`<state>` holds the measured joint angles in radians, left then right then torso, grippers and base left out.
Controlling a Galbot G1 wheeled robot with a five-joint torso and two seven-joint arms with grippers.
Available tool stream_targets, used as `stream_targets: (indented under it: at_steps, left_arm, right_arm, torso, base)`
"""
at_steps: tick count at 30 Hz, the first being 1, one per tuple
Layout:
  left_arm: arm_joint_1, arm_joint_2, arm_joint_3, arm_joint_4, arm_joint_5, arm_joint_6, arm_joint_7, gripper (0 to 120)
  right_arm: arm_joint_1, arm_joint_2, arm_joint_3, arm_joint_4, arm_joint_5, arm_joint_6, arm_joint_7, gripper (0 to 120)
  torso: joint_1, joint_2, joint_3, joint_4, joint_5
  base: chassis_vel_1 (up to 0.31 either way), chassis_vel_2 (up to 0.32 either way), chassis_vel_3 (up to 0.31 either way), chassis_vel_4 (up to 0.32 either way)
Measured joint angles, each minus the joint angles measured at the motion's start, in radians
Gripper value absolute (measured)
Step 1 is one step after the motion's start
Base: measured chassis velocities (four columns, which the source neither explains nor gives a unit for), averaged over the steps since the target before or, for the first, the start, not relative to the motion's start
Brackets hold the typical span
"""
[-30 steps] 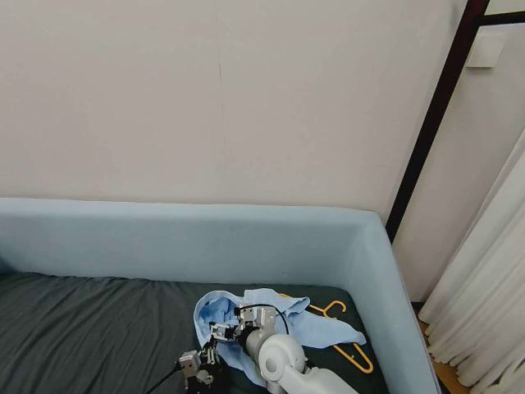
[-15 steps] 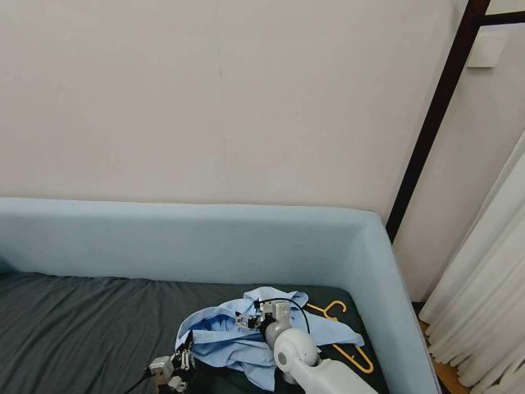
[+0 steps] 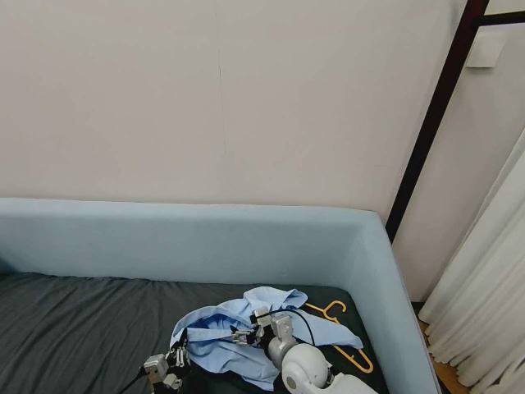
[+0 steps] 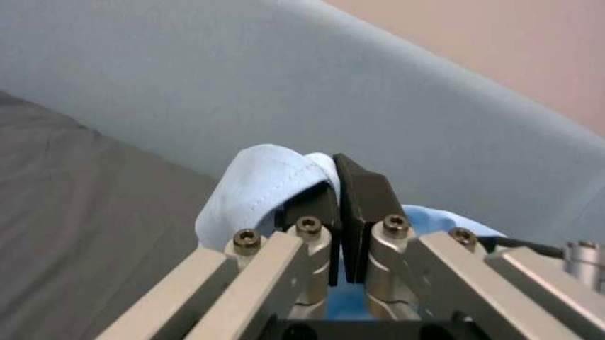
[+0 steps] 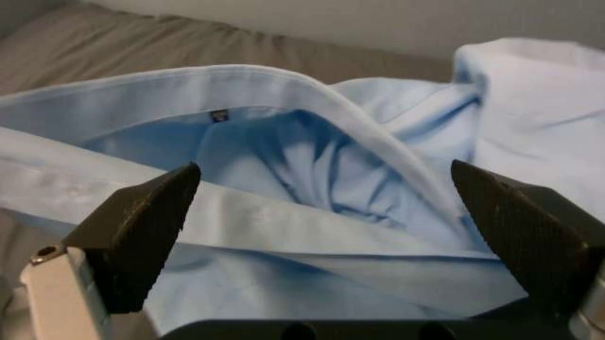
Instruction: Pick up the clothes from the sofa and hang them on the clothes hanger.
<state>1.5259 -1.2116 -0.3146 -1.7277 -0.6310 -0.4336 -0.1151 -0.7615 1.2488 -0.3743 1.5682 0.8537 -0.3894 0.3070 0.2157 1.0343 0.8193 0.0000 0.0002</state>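
A light blue shirt (image 3: 220, 338) lies crumpled on the dark grey sofa seat (image 3: 74, 328), near its right end. My left gripper (image 3: 174, 362) sits at the shirt's left edge, and in the left wrist view this gripper (image 4: 338, 212) is shut on a fold of the blue fabric (image 4: 253, 191). My right gripper (image 3: 240, 334) hovers over the middle of the shirt. In the right wrist view its fingers (image 5: 142, 234) stand wide open, with the collar (image 5: 312, 99) lying between them. A yellow hanger (image 3: 358, 358) lies on the seat, partly under the shirt's right side.
The sofa's pale blue backrest (image 3: 205, 242) runs behind the shirt, and its right armrest (image 3: 394, 312) stands close by the hanger. A black pole (image 3: 435, 115) leans up the wall at the right, next to white curtains (image 3: 492, 304).
My left gripper has moved left along the seat with the fabric, spreading the shirt wider. The right gripper has shifted slightly right over the shirt.
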Motion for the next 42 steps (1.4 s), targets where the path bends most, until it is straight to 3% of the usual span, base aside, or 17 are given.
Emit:
stream_targets:
  at_steps: [10, 20, 25, 28, 31, 32, 42]
  left_arm:
    - [0.040, 0.002, -0.009, -0.007, 0.005, -0.018, 0.008, 0]
    - [0.036, -0.010, -0.009, -0.010, 0.005, -0.022, 0.009, 0]
    - [0.036, -0.012, -0.006, -0.013, 0.006, -0.020, 0.008, 0]
    - [0.040, -0.011, -0.008, -0.019, 0.006, -0.019, 0.007, 0]
    - [0.043, -0.011, -0.010, -0.024, 0.006, -0.019, 0.007, 0]
    - [0.045, -0.012, -0.012, -0.027, 0.006, -0.019, 0.007, 0]
    - [0.047, -0.028, -0.014, -0.025, 0.007, -0.019, 0.006, 0]
  right_arm:
    - [0.028, 0.063, 0.005, -0.135, -0.025, 0.014, -0.010, 95]
    - [0.049, 0.045, 0.004, -0.224, -0.078, 0.021, -0.043, 84]
    - [0.052, 0.039, -0.023, -0.241, -0.142, 0.028, -0.064, 73]
    - [0.058, 0.041, -0.043, -0.265, -0.195, 0.038, -0.075, 60]
    - [0.063, 0.046, -0.047, -0.281, -0.218, 0.048, -0.076, 56]
    - [0.068, 0.049, -0.048, -0.291, -0.233, 0.052, -0.076, 49]
    - [0.080, 0.018, -0.083, -0.297, -0.283, 0.059, -0.081, 15]
  torso:
    - [0.000, 0.000, 0.000, 0.0000, -0.0001]
    - [0.000, 0.000, 0.000, -0.0001, 0.0000]
    - [0.000, 0.000, 0.000, -0.0001, 0.0000]
    - [0.000, 0.000, 0.000, 0.0000, 0.0000]
    - [0.000, 0.000, 0.000, -0.0001, 0.0000]
    - [0.000, 0.000, 0.000, 0.0000, 0.0001]
    - [0.000, 0.000, 0.000, 0.0000, 0.0001]
  base:
    - [0.000, 0.000, 0.000, 0.000]
    - [0.000, 0.000, 0.000, 0.000]
    - [0.000, 0.000, 0.000, 0.000]
    - [0.000, 0.000, 0.000, 0.000]
    - [0.000, 0.000, 0.000, 0.000]
    - [0.000, 0.000, 0.000, 0.000]
    - [0.000, 0.000, 0.000, 0.000]
